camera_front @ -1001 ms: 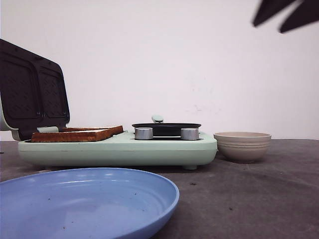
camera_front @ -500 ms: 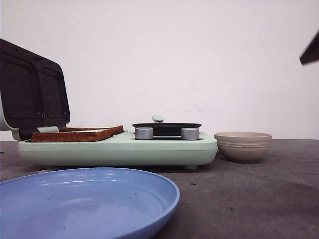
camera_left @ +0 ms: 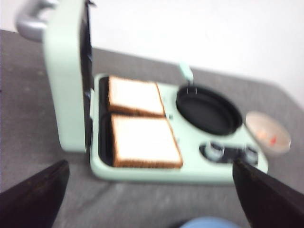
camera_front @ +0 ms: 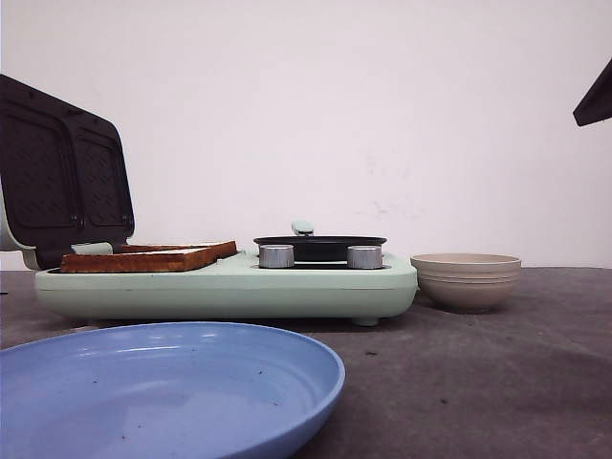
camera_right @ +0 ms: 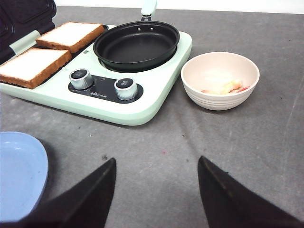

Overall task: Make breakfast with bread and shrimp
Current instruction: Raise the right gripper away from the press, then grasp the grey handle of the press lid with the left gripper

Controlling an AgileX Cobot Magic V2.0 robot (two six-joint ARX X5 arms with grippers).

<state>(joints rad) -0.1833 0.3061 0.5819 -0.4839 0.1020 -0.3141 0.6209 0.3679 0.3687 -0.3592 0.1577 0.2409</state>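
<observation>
Shrimp (camera_right: 227, 87) sits in the beige ribbed bowl (camera_right: 220, 80) just right of the mint breakfast maker (camera_right: 137, 107), ahead of the right hand (camera_right: 156, 190), which hangs spread and empty; right arm looks nearer. Left hand (camera_left: 152, 190), also spread and empty, faces the bread (camera_left: 142, 142): two slices flat in the sandwich tray, side by side front-to-back. Shrimp pieces too small to read an axis.

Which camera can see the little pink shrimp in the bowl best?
The right wrist view: it looks down into the beige ribbed bowl at the pink-orange shrimp. The left wrist view shows only a blurry speck; the front view's bowl wall hides them.
</observation>
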